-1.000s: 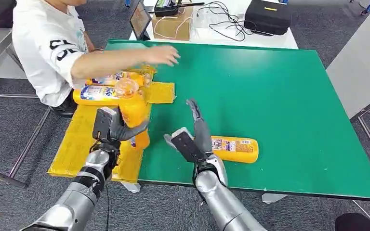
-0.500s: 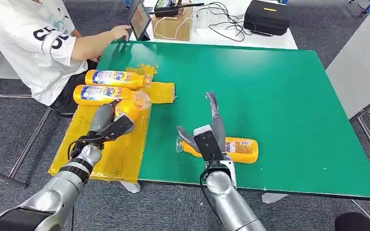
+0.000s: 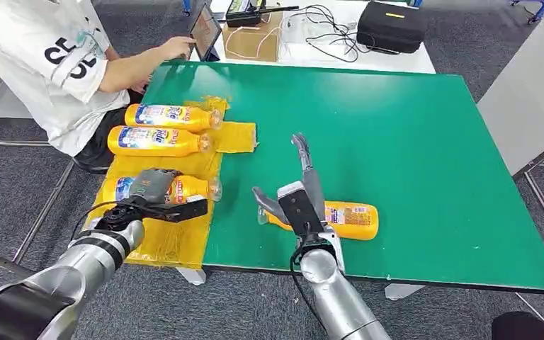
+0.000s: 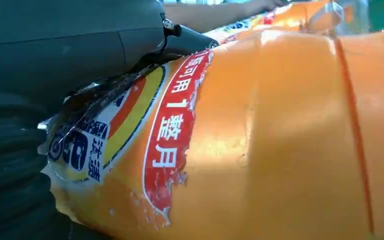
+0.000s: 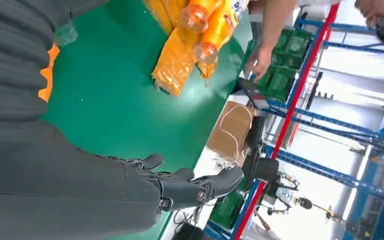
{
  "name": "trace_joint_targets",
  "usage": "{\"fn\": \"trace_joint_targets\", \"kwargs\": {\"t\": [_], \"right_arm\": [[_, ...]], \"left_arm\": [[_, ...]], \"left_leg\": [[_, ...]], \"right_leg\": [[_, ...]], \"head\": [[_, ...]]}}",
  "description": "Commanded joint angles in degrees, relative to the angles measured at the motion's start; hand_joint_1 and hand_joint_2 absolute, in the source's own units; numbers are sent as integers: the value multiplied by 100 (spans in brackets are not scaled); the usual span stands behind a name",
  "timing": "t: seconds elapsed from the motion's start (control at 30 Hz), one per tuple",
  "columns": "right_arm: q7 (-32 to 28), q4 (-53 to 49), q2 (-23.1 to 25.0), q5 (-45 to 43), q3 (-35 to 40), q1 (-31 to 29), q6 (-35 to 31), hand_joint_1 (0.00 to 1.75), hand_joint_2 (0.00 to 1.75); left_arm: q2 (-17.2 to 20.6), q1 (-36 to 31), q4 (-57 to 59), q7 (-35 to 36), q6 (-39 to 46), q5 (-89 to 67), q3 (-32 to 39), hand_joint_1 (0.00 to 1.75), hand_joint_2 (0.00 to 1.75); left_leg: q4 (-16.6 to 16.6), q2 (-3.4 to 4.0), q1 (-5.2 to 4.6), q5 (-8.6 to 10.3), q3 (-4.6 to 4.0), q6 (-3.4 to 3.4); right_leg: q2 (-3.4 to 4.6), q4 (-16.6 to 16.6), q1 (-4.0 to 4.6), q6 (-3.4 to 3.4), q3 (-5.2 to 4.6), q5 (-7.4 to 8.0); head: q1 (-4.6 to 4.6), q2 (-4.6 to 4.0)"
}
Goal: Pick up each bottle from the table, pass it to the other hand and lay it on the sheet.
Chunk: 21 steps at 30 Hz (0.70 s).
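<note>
An orange bottle (image 3: 177, 189) lies on its side on the near part of the yellow sheet (image 3: 173, 237), cap pointing right, and the left hand (image 3: 157, 195) rests over its labelled end; the left wrist view shows dark fingers (image 4: 145, 42) wrapped against the bottle's torn label, so the hand holds it. Just beyond it on the sheet lie two more bottles, a middle one (image 3: 157, 141) and a far one (image 3: 172, 117), both on their sides, side by side, caps to the right. Well apart from these, a fourth bottle (image 3: 347, 219) lies on its side on the bare green bench (image 3: 397, 127) near its front edge, cap pointing left. The right hand (image 3: 299, 198) hangs over this bottle's neck end with its fingers (image 5: 200, 187) stretched out and parted, thumb out to the left, gripping nothing; whether it touches the bottle cannot be told. At the far left a person in a white shirt (image 3: 49, 64) sits beside the bench, one hand at a tablet (image 3: 205, 30) standing by the far edge. Beyond it are a cardboard box (image 3: 255, 39), cables and a black case (image 3: 393, 25).
</note>
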Motion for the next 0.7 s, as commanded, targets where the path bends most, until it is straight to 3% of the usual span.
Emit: {"fn": "trace_joint_targets", "kwargs": {"t": [0.03, 0.23, 0.27, 0.3, 0.37, 0.63, 0.7], "right_arm": [[60, 811, -34, -16, 176, -489, 160, 0, 175], [56, 828, -25, -18, 176, -503, 156, 0, 175], [73, 854, -32, 4, 191, -522, 159, 0, 175], [108, 900, -33, 29, 201, -552, 156, 0, 175], [227, 1064, -37, 121, 232, -631, 161, 0, 175], [456, 1354, -127, 419, 382, -823, 192, 0, 175], [677, 1606, -192, 721, 492, -972, 220, 0, 175]], "left_arm": [[75, -57, 591, -462, -357, -76, -361, 175, 175], [29, -41, 577, -462, -322, -72, -344, 175, 175], [18, -36, 576, -484, -314, -53, -313, 127, 175], [14, -16, 542, -435, -149, -125, -323, 3, 175], [-43, 32, 531, -248, 262, -215, -264, 0, 175], [-94, 74, 471, -525, 385, -54, 12, 0, 175], [-97, 68, 438, -136, 787, -360, -98, 0, 175]], "left_leg": [[-5, 17, 2, -6, 21, -6], [-5, 19, 6, -14, 37, -8], [-5, 10, 2, -6, 24, -4], [-3, 14, 5, -12, 33, -7], [-7, 16, 4, -9, 35, -7], [-2, 2, 8, -7, 28, -9], [-2, 5, 6, -7, 26, -7]], "right_leg": [[13, -4, 3, -7, 15, -1], [16, -7, 7, -10, 34, -8], [9, -4, 2, -5, 22, -3], [12, -4, 6, -10, 31, -9], [14, -8, 4, -9, 33, -5], [2, -7, 9, -12, 31, -7], [3, -7, 7, -10, 29, -6]], "head": [[-2, 2], [-2, 2], [0, 0], [-2, 2], [-2, 0], [-2, 0], [-2, 2]]}}
